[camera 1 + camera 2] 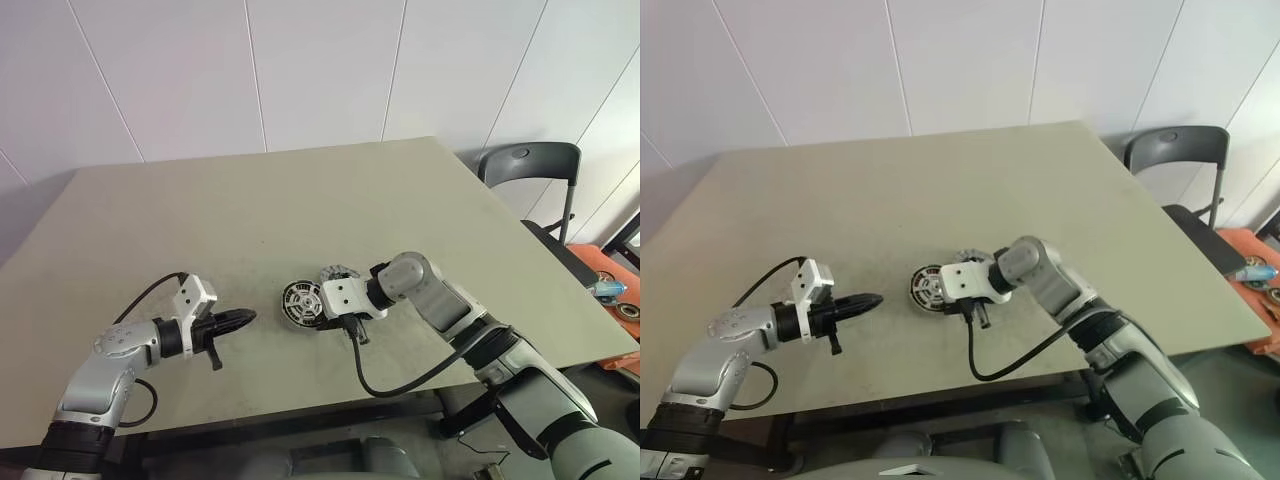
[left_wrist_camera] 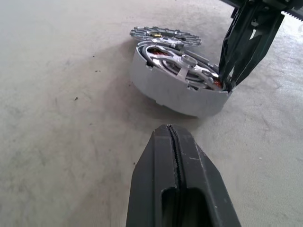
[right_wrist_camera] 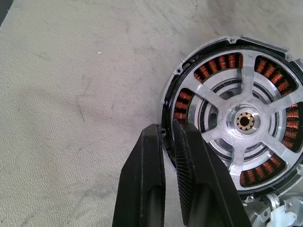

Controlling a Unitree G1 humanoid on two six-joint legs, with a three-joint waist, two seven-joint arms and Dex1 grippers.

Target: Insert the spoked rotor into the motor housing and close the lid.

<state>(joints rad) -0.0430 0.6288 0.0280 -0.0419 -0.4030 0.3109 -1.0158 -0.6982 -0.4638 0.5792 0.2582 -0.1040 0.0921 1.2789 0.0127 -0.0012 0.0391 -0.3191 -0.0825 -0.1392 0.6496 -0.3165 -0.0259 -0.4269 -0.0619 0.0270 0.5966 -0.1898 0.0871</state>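
Right gripper (image 3: 168, 137) pinching motor housing (image 3: 235, 120) rim, tilting it; left gripper (image 1: 240, 319) clenched, empty. Housing looks stiff, heavy, slick (grip rim, avoid windings). Toothed disc (image 2: 164, 35) behind.

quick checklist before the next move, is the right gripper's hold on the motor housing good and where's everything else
1. Right gripper pinching the motor housing rim: ok, one finger on each side of the rim.
2. Housing tilted up on edge off the table: ok.
3. Copper windings and silver spokes visible inside the housing: ok.
4. Toothed disc lying flat just behind the housing: ok, whether it touches, cannot tell.
5. Left gripper shut, empty, short of the housing: ok.
6. Rotor fully seated: cannot tell.
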